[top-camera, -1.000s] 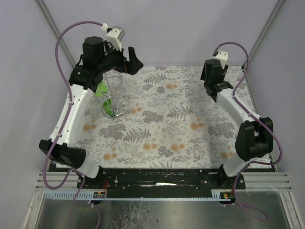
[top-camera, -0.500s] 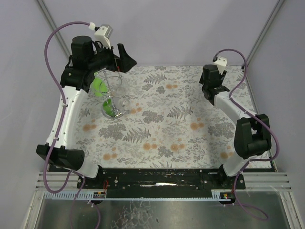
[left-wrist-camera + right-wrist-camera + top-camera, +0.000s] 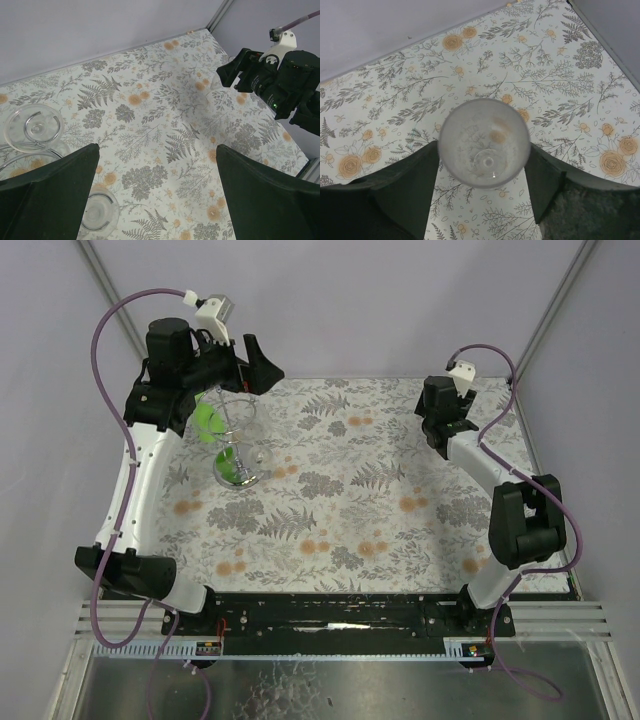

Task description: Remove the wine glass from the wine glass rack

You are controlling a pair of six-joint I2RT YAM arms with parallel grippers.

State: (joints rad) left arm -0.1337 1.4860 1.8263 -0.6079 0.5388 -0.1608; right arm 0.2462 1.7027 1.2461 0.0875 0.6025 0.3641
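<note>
A clear wine glass (image 3: 483, 142) stands upright on the flowered cloth at the far right, seen from straight above. My right gripper (image 3: 482, 150) has a dark finger (image 3: 405, 190) against each side of its bowl, and no gap shows. In the top view that gripper (image 3: 441, 432) is at the back right. The wine glass rack (image 3: 236, 445), a silver wire stand with green shapes on it, is at the back left. My left gripper (image 3: 260, 365) hangs open above and behind it. In the left wrist view the left gripper (image 3: 157, 165) holds nothing.
Two round clear glass feet (image 3: 34, 127) (image 3: 97, 212) sit in the rack's wire loops at the left of the left wrist view. The right arm (image 3: 272, 80) shows at its far right. Grey walls close the back and sides of the table (image 3: 350, 520).
My left arm has shifted slightly to the left, still above the rack. The right arm has lowered a little at the far right.
</note>
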